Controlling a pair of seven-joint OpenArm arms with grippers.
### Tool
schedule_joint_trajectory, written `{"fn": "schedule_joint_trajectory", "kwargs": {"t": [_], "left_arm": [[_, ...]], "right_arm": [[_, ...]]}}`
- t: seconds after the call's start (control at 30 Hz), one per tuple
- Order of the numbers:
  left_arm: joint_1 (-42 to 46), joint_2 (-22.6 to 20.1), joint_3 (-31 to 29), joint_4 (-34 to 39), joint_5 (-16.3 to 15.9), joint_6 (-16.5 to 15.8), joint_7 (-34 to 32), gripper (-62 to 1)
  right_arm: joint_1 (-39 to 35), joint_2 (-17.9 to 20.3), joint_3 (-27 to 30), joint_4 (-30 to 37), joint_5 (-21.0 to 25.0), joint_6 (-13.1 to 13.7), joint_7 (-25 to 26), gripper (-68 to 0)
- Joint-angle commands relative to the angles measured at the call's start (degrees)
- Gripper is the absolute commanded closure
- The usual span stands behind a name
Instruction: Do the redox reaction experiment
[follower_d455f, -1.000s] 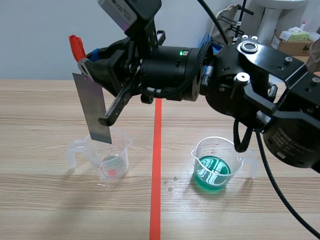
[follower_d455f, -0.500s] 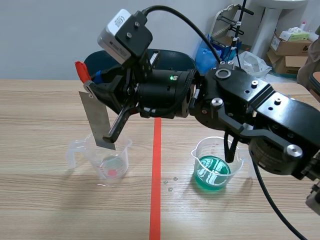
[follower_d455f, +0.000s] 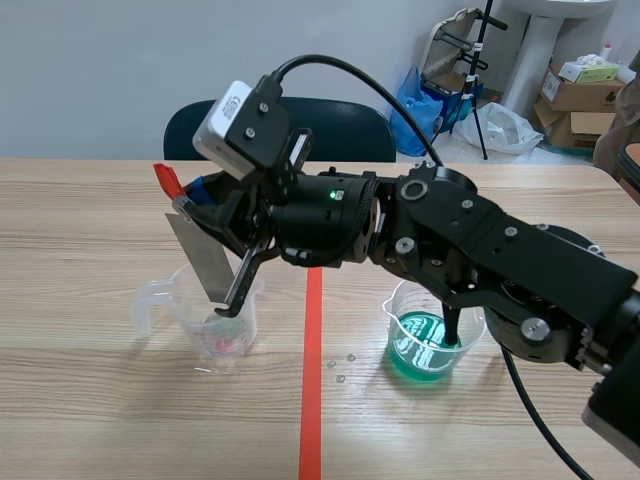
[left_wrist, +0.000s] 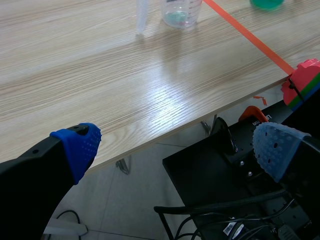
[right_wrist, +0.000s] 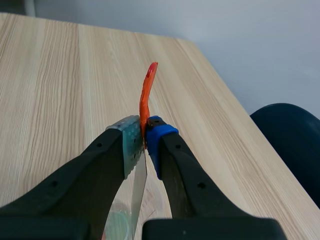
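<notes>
right arm comes in from the table's right edge and reaches across past the middle. right gripper (follower_d455f: 188, 203) (right_wrist: 144, 141) has its jaws pinching the top of the metal strip (follower_d455f: 205, 262) (right_wrist: 139, 186), at the orange-red clip (follower_d455f: 164, 180) (right_wrist: 146, 97) that sticks up above the pads. the strip hangs tilted, top toward the left edge. its lower end sits just inside the rim of the clear beaker (follower_d455f: 225, 338) (left_wrist: 182, 12); cannot tell if it touches the liquid. this beaker stands on the table's (follower_d455f: 100, 420) (left_wrist: 100, 75) left half, just left of the tape line (follower_d455f: 311, 400) (left_wrist: 250, 37), between the middle and the near edge, with a little pale green liquid at its bottom and its handle toward the left edge.

green beaker (follower_d455f: 425, 345) (left_wrist: 267, 3) is on the right half, just right of the tape line, about level with the clear one and well apart from it. it holds green liquid, and part of the right arm is above it. a few small droplets (follower_d455f: 340, 365) lie on the table beside the tape, between the two beakers.

left gripper (left_wrist: 175, 145) is off the table, out past its edge and over black gear (left_wrist: 225, 165) below. its jaws are spread wide with nothing between them, and its blue pads (left_wrist: 80, 147) show.

behind the far edge are a dark chair (follower_d455f: 340, 125) and cardboard boxes (follower_d455f: 585, 88) toward the far right corner.
</notes>
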Motion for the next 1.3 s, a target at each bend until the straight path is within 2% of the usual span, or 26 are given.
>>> {"fn": "schedule_joint_trajectory", "kwargs": {"t": [0.0, 0.57, 0.97, 1.07, 1.27], "left_arm": [[0.07, 0.31, -0.15, 0.61, -0.17, -0.13, -0.92, -62.3], [0.07, 0.28, -0.15, 0.61, -0.17, -0.13, -0.94, -62.3], [0.07, 0.28, -0.15, 0.61, -0.17, -0.13, -0.94, -62.3], [0.07, 0.28, -0.15, 0.61, -0.17, -0.13, -0.94, -62.3], [0.07, 0.28, -0.15, 0.61, -0.17, -0.13, -0.94, -62.3]], "right_arm": [[1.16, -0.20, -0.33, -0.09, -0.15, -0.11, 1.86, -2.0], [1.14, -0.17, -0.55, -4.63, -9.44, -0.15, 7.87, -2.0], [1.16, -0.17, -0.52, -5.79, -10.23, -1.20, 9.33, -2.0], [1.16, -0.17, -0.52, -5.79, -10.23, -1.18, 9.33, -4.6], [1.16, -0.17, -0.52, -5.79, -10.23, -1.16, 9.33, -14.1]]}}
